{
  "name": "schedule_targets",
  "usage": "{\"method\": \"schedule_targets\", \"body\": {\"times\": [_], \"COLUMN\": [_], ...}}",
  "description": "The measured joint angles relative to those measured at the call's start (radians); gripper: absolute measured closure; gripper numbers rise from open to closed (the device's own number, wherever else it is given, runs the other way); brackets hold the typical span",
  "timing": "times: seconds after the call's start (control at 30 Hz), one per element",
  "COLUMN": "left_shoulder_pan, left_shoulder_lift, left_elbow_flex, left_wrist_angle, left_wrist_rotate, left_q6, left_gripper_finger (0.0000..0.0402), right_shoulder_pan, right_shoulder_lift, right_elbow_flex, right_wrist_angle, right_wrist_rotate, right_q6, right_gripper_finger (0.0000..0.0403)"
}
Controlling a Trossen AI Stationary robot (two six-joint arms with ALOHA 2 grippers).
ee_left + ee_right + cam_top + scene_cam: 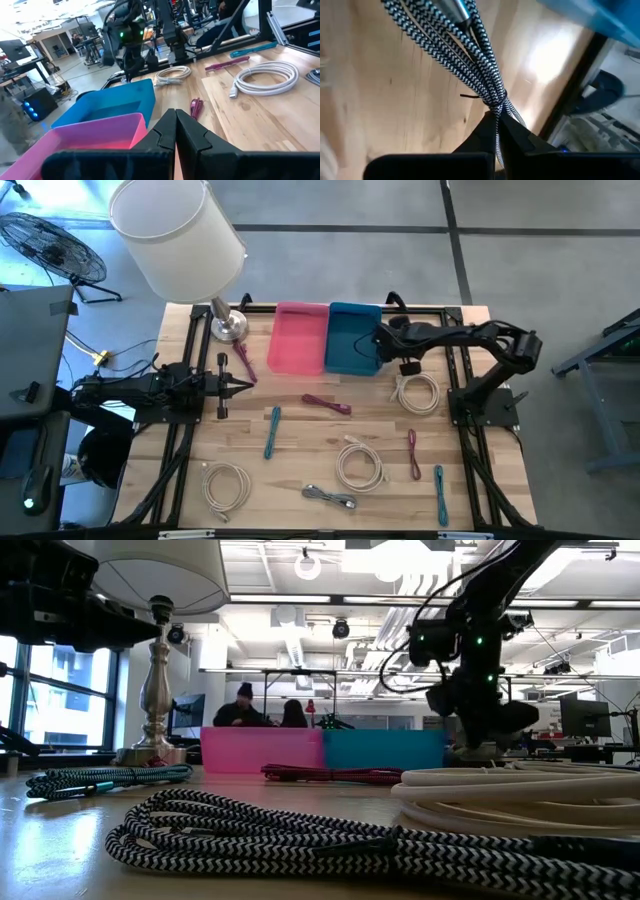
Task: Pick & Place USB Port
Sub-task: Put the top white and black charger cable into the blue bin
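My right gripper (379, 342) reaches in from the table's right and hangs at the right rim of the blue bin (350, 340), shut on a bundled black-and-white braided cable (470, 55). A pink bin (298, 338) stands against the blue bin's left side. My left gripper (236, 387) waits raised near the table's left edge, shut and holding nothing, and its fingers (175, 132) point toward the bins. The low view shows my right gripper (482, 735) just right of the blue bin (385, 750). My right gripper pinches the braided cable bundle between its two fingers (515, 137), just behind the thin tie (487, 98) that binds the strands. The fingers point down from above. The bundle hangs below them, clear of the table, and its metal plug (457, 7) is at the far end.
Loose cables lie on the wooden table: white coils (417, 392) (360, 465) (226, 485), teal cables (272, 432) (440, 492), magenta ones (328, 404) (413, 453) (245, 364), and a second braided one (330, 498). A lamp (228, 325) stands at the far left corner.
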Motion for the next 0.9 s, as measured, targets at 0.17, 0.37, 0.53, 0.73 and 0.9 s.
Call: {"method": "schedule_targets", "body": {"times": [0.17,0.37,0.53,0.73,0.9], "left_shoulder_pan": [0.0,0.0,0.0,0.0,0.0], "left_shoulder_lift": [0.0,0.0,0.0,0.0,0.0], "left_elbow_flex": [0.0,0.0,-0.003,-0.004,-0.004], "left_wrist_angle": [0.0,0.007,0.041,0.056,0.061], "left_wrist_rotate": [0.0,-0.031,-0.071,-0.109,-0.142], "left_q6": [0.0,0.003,0.037,0.039,0.038], "left_gripper_finger": [0.04,0.04,0.04,0.04,0.04], "right_shoulder_pan": [0.032,0.09,0.153,0.2,0.203], "right_shoulder_lift": [-0.116,-0.312,-0.463,-0.511,-0.452], "right_elbow_flex": [0.001,0.001,0.002,0.002,0.002], "right_wrist_angle": [-0.079,-0.144,-0.06,0.192,0.395], "right_wrist_rotate": [0.1,0.178,0.082,-0.101,-0.2], "right_q6": [0.037,0.13,0.206,0.303,0.361], "right_gripper_finger": [0.0402,0.0402,0.0402,0.0403,0.0403]}}
